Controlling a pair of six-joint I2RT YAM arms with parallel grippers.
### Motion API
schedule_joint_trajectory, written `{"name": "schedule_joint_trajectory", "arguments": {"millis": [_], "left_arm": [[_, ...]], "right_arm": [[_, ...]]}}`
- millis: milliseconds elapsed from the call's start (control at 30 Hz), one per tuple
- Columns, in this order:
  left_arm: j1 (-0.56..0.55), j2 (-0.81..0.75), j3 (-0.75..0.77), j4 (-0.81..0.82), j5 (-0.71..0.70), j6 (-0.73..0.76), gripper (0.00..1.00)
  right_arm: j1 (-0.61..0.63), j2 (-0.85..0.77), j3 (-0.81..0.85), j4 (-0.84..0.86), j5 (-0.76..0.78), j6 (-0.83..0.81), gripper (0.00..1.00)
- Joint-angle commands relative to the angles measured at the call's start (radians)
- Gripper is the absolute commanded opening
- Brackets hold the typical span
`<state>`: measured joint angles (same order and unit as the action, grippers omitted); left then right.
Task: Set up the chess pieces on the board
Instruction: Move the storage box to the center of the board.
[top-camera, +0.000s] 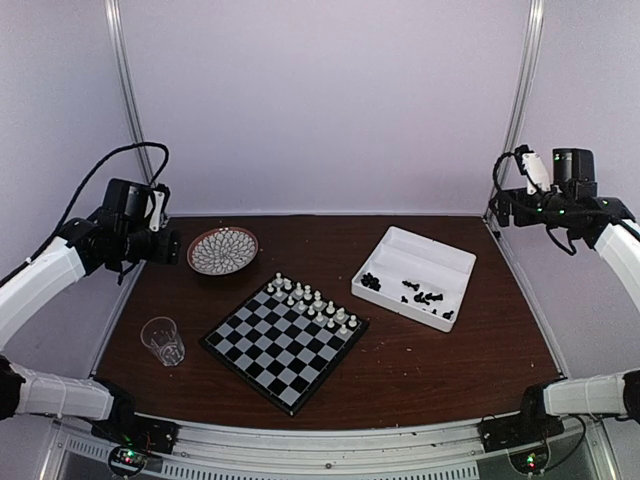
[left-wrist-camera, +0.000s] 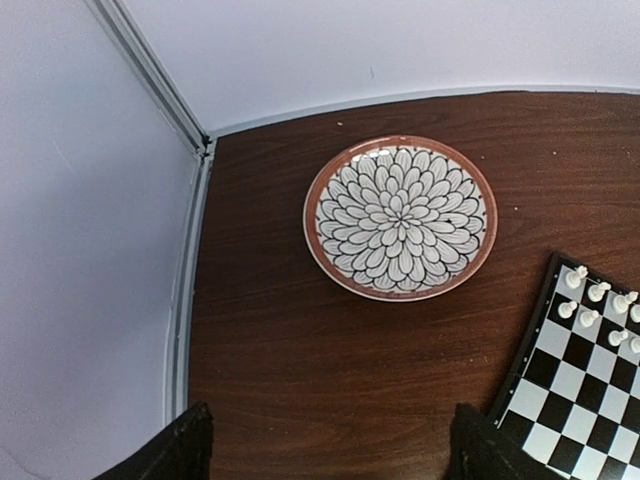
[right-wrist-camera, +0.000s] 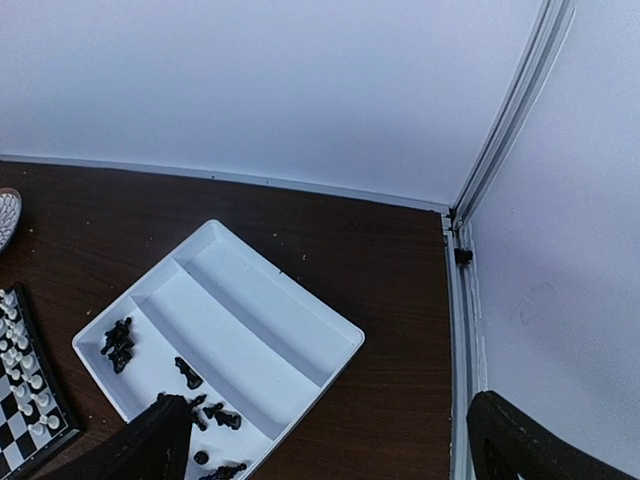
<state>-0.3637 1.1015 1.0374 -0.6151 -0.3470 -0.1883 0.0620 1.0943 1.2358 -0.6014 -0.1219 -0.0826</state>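
The chessboard (top-camera: 283, 343) lies turned like a diamond in the middle of the table. Several white chess pieces (top-camera: 310, 301) stand in two rows along its far edge; they also show in the left wrist view (left-wrist-camera: 595, 305). Several black chess pieces (top-camera: 420, 297) lie loose in the white tray (top-camera: 428, 255), also seen in the right wrist view (right-wrist-camera: 205, 400). My left gripper (left-wrist-camera: 330, 455) is open and empty, raised high at the far left beyond the plate. My right gripper (right-wrist-camera: 330, 450) is open and empty, raised at the far right beyond the tray.
A round patterned plate (top-camera: 222, 249) sits at the far left, empty. A clear plastic cup (top-camera: 163, 340) stands left of the board. White walls and metal corner posts (top-camera: 126, 90) close in the back and sides.
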Motion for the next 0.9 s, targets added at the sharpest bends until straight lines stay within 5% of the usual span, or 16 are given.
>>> {"name": "schedule_joint_trajectory", "arguments": {"millis": [0, 167, 433, 667, 867], "left_arm": [[-0.048, 0.042, 0.014, 0.079, 0.082, 0.078, 0.79], [-0.169, 0.102, 0.065, 0.022, 0.165, 0.134, 0.75], [-0.486, 0.189, 0.158, -0.227, 0.252, 0.214, 0.71], [-0.699, 0.277, 0.114, -0.384, 0.265, 0.189, 0.67], [-0.791, 0.316, 0.081, -0.42, 0.341, 0.163, 0.67]], "right_arm": [[0.003, 0.006, -0.049, 0.015, -0.039, -0.081, 0.99], [0.007, 0.019, -0.098, -0.005, -0.08, -0.231, 0.95], [0.028, 0.08, -0.138, -0.074, -0.155, -0.477, 0.69], [0.064, 0.176, -0.202, -0.029, -0.183, -0.577, 0.55], [0.072, 0.433, -0.087, -0.078, -0.117, -0.62, 0.27]]}}
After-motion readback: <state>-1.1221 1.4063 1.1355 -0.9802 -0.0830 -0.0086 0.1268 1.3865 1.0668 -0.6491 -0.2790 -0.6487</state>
